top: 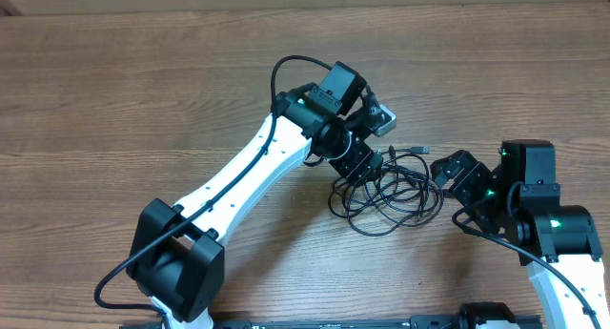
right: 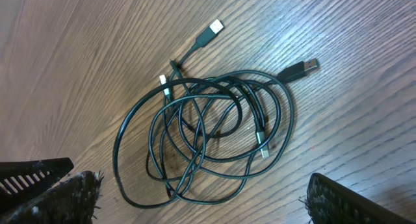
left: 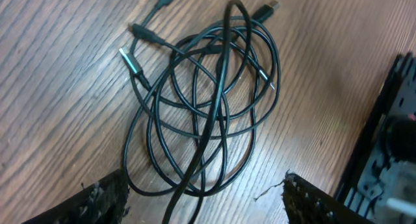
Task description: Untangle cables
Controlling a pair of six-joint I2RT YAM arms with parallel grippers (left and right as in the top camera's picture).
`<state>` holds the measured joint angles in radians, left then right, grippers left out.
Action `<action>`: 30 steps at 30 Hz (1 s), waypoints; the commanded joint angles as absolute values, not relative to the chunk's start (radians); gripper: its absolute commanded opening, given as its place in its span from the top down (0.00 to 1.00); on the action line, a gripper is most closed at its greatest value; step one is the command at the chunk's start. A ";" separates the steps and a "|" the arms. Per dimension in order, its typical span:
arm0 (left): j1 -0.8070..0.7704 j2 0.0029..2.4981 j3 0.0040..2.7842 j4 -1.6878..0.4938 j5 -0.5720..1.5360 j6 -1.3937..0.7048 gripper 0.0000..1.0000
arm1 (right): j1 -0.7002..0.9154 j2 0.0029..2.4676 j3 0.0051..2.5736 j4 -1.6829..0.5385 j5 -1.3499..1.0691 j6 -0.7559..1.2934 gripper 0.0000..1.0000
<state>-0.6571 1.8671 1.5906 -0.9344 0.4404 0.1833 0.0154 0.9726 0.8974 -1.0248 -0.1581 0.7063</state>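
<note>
The cables (top: 391,191) lie as one loose tangle of thin black loops on the wooden table, between my two arms. My left gripper (top: 362,167) sits at the tangle's left edge. In the left wrist view the left gripper (left: 208,208) is open and well above the cables (left: 208,100), and two strands run down between its fingers (left: 104,201). My right gripper (top: 446,176) is just right of the tangle. In the right wrist view the right gripper (right: 208,201) is open and empty, and the cables (right: 208,126) lie just beyond its fingertips.
Plug ends stick out of the tangle: a silver USB plug (right: 214,27) and a darker plug (right: 305,67). The right arm's black body (left: 390,139) stands close at the right of the left wrist view. The table's far edge (top: 305,7) runs along the top.
</note>
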 commanded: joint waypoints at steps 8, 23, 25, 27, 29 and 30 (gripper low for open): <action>-0.780 2.032 1.594 -0.946 0.457 0.190 0.96 | 0.016 0.970 0.916 -1.020 -0.167 0.740 0.00; -0.588 1.811 2.023 -1.155 0.419 0.019 0.96 | 0.032 1.018 0.899 -1.018 -0.455 0.785 0.00; -0.572 1.790 2.039 -1.155 0.419 0.001 0.96 | 0.051 1.018 0.899 -1.011 -0.469 0.785 0.00; -0.558 1.765 2.049 -1.154 0.419 -0.016 0.96 | 0.088 1.018 0.898 -0.992 -0.465 0.785 0.00; -0.548 1.740 2.052 -1.154 0.420 -0.029 0.96 | 0.134 1.018 0.898 -0.950 -0.443 0.785 0.00; -0.546 1.732 2.052 -1.155 0.420 -0.031 0.96 | 0.146 1.018 0.898 -0.934 -0.429 0.785 0.00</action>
